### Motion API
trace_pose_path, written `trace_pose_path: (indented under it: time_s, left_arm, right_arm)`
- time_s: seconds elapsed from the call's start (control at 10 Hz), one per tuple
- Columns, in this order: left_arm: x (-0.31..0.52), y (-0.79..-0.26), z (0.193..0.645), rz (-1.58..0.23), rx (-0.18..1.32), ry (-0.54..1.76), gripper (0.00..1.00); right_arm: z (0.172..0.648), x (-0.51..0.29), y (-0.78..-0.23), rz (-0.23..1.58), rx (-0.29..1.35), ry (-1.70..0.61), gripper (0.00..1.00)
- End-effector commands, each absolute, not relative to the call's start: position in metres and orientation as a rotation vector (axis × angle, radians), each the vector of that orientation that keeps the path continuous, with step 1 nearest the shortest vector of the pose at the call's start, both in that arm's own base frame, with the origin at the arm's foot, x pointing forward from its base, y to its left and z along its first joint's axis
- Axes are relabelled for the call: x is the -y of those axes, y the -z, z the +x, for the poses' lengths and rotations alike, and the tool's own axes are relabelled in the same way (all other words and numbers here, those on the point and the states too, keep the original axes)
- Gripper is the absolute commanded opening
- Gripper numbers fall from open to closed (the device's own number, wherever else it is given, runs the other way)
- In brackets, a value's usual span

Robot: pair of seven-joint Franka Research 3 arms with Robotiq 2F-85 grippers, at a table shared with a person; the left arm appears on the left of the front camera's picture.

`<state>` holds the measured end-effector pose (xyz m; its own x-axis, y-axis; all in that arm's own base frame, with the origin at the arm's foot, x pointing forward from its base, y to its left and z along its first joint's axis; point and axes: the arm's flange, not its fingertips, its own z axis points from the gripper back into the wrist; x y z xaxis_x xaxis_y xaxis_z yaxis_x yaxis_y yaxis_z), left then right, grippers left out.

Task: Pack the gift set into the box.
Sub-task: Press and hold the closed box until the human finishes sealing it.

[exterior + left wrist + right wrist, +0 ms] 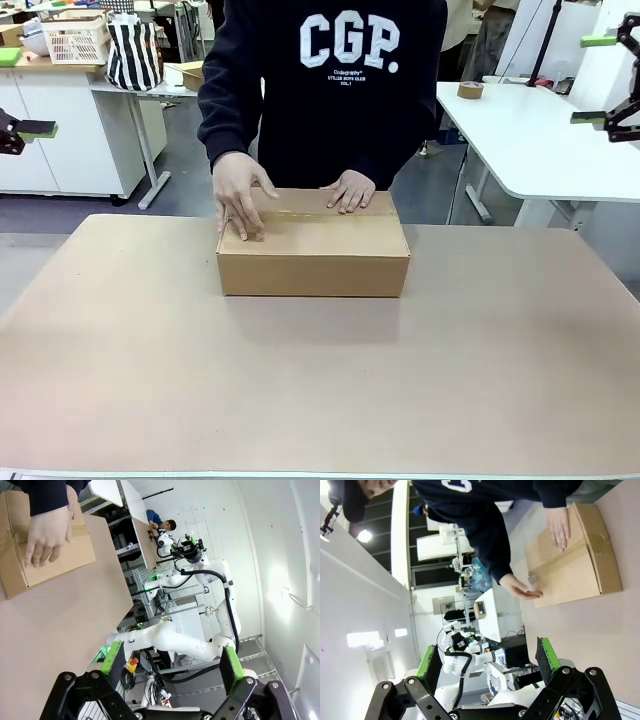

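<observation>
Tan matte worktop (pixel 320 400) fills the near field. Room behind, left to right: white slatted plastic basket (pixel 75 40) on a white counter, black-and-white striped fabric bag (pixel 133 55), person in dark printed sweatshirt (pixel 330 90) at the far edge, brown tape roll (pixel 470 90) on a white side table.

Robot's left hand (pixel 171 662) hangs off the left side, green pads spread wide. Robot's right hand (pixel 487 659) is high at right, pads likewise spread.

Large plain brown corrugated cardboard box (pixel 313 262) sits mid-worktop, toward the far side. Long axis runs left-right, long face toward the robot. Flaps shut, contents hidden. Person's flat hand (pixel 240 198) on the lid near the left end, person's second hand (pixel 350 190) at the far edge.
</observation>
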<state>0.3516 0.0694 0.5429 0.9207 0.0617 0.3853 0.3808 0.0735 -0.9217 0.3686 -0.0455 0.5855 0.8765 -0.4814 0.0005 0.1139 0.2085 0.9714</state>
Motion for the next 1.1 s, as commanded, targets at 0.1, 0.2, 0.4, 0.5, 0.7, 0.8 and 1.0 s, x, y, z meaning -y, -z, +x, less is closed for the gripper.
trace_pose_path:
  time_s: [0.1,0.2,0.4,0.5,0.7,0.8,1.0]
  left_arm:
    - [-0.0685,-0.5442,0.3486,-1.504,0.366,0.249,1.00]
    - [-0.0685,-0.5442,0.3486,-1.504,0.366,0.249,1.00]
    - [-0.0685,-0.5442,0.3486,-1.504,0.366,0.249,1.00]
    - [-0.0685,-0.5442,0.3486,-1.504,0.366,0.249,1.00]
    - [-0.0685,-0.5442,0.3486,-1.504,0.366,0.249,1.00]
    - [-0.0685,-0.5442,0.3486,-1.504,0.366,0.249,1.00]
    - [-0.0685,-0.5442,0.3486,-1.504,0.366,0.249,1.00]
  right_arm:
    - [0.3688,0.0426,-0.5868,1.328,0.337,0.432,1.00]
    - [0.3688,0.0426,-0.5868,1.328,0.337,0.432,1.00]
    - [0.3688,0.0426,-0.5868,1.328,0.337,0.432,1.00]
    - [0.3688,0.0426,-0.5868,1.328,0.337,0.432,1.00]
    - [0.3688,0.0426,-0.5868,1.328,0.337,0.432,1.00]
    - [0.3688,0.0426,-0.5868,1.328,0.337,0.432,1.00]
    - [0.3688,0.0426,-0.5868,1.328,0.337,0.432,1.00]
